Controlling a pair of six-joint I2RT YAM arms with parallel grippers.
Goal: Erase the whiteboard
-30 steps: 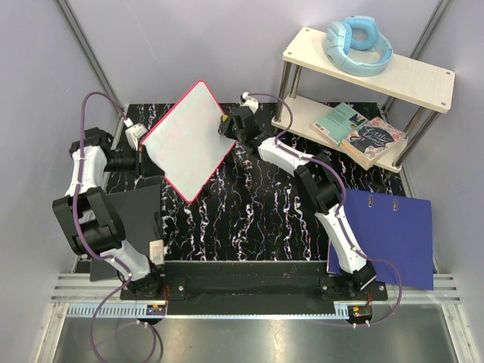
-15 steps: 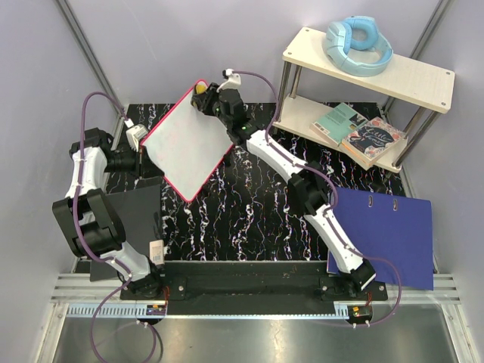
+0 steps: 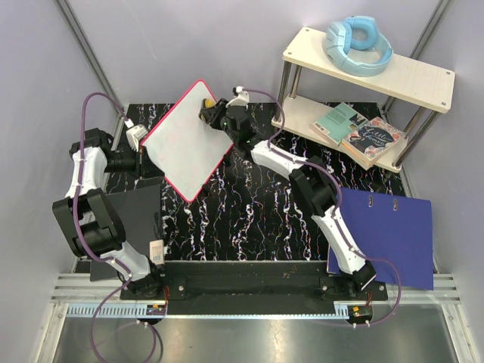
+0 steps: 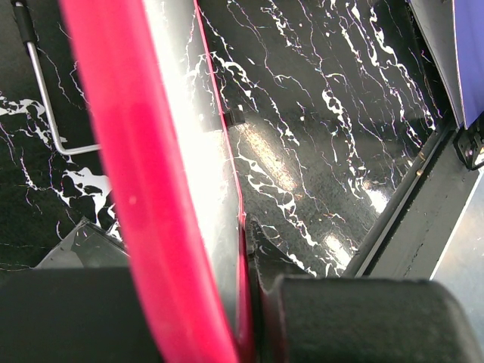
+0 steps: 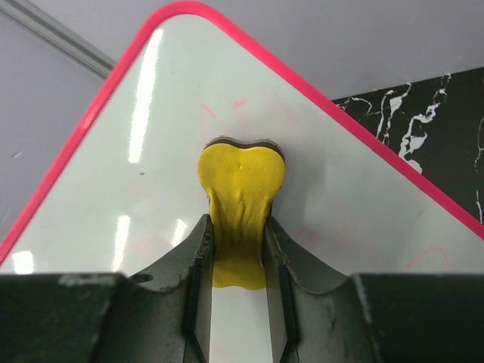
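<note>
Whiteboard standing tilted over far-left of table, left gripper clamping its rim. Right gripper pinching yellow eraser, pressing it near top corner. Faint pink traces showing: advising flat pad, overlapping strokes, light pressure to avoid twisting board.

black marbled table: blue folder, dark panel | shelf: headphones, books

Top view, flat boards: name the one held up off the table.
The whiteboard, white with a red-pink rim, tilted up in the left gripper; the blue folder and black panel lie flat.
</note>
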